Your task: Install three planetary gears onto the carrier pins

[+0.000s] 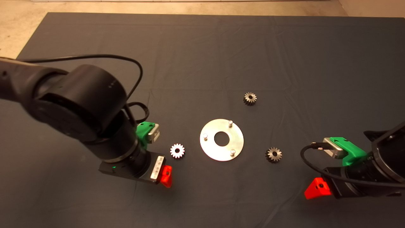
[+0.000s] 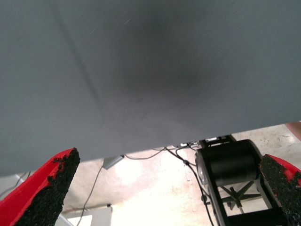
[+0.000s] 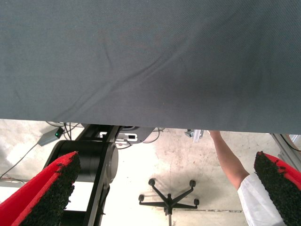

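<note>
Nearest to us, both end effectors hang low over the front of the tabletop [image 1: 202, 38], each released with its red fingers spread wide and nothing between them. The left end effector [image 1: 164, 177] sits just in front of the bright left gear [image 1: 177, 150]; the right end effector [image 1: 316, 189] waits near the lower right edge, a little way from the dark right gear [image 1: 274, 155].

We judge the step in hand to be picking the first gear, and the left one is the closest candidate. To do it well we should come down over it, pinch across the tooth tips so the bore stays free, and keep it level.

Beyond the gears lies the carrier plate [image 1: 210, 148] with its three carrier pins [image 1: 233, 152], all bare. Farthest off, the third gear [image 1: 250, 98] rests behind the plate, well apart from either arm.

Only the head view shows gears, plate and pins. The wrist views look out past the mat edge instead: there the pads [image 2: 49, 197] and [image 3: 51, 188] confirm the wide gap, and the right one catches a person's arm [image 3: 230, 165].
</note>
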`<state>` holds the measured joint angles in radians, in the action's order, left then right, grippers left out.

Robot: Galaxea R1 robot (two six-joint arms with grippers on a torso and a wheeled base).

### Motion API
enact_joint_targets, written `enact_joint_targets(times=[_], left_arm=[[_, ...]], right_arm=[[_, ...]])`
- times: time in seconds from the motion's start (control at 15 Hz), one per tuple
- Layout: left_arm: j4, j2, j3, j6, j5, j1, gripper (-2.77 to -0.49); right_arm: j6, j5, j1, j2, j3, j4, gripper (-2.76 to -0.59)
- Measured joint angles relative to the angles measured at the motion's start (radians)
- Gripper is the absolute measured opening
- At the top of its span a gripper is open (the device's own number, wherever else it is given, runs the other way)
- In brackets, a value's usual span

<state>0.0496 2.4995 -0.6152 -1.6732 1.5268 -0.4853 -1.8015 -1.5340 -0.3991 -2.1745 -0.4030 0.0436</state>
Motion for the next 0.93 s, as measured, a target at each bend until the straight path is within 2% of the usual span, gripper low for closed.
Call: enact_joint_targets(times=[0.13, 0.33, 0.4, 0.53, 0.6, 0.67, 0.73, 0.87, 0.93], left_arm=[[0.014, 0.050, -0.027, 0.003, -0.003, 0.000, -0.49], [0.045, 0.064, -0.068, 0.004, -0.004, 0.001, -0.49], [0.071, 0.065, -0.079, 0.004, -0.004, 0.008, -0.49], [0.119, 0.071, -0.112, 0.004, -0.014, 0.036, -0.49], [0.137, 0.081, -0.138, 0.011, -0.023, 0.062, -0.49], [0.150, 0.095, -0.161, 0.014, -0.028, 0.088, -0.49], [0.158, 0.113, -0.178, 0.016, -0.028, 0.101, -0.49], [0.182, 0.135, -0.201, 0.023, -0.028, 0.106, -0.49], [0.183, 0.135, -0.212, 0.025, -0.029, 0.106, -0.49]], right_arm=[[0.000, 0.000, 0.000, 0.000, 0.000, 0.000, -0.60], [0.001, 0.000, 0.000, 0.000, 0.000, 0.000, -0.60], [0.001, 0.001, 0.000, -0.001, 0.000, 0.000, -0.60], [0.001, 0.000, 0.000, -0.001, 0.000, 0.000, -0.60], [0.001, 0.000, 0.000, 0.000, 0.000, 0.000, -0.60], [0.001, 0.000, 0.000, 0.000, 0.000, 0.000, -0.60], [0.002, 0.000, 0.000, 0.000, 0.000, 0.000, -0.60], [0.002, 0.000, 0.000, -0.001, 0.000, 0.000, -0.60], [0.002, 0.000, 0.000, 0.000, 0.000, 0.000, -0.60]])
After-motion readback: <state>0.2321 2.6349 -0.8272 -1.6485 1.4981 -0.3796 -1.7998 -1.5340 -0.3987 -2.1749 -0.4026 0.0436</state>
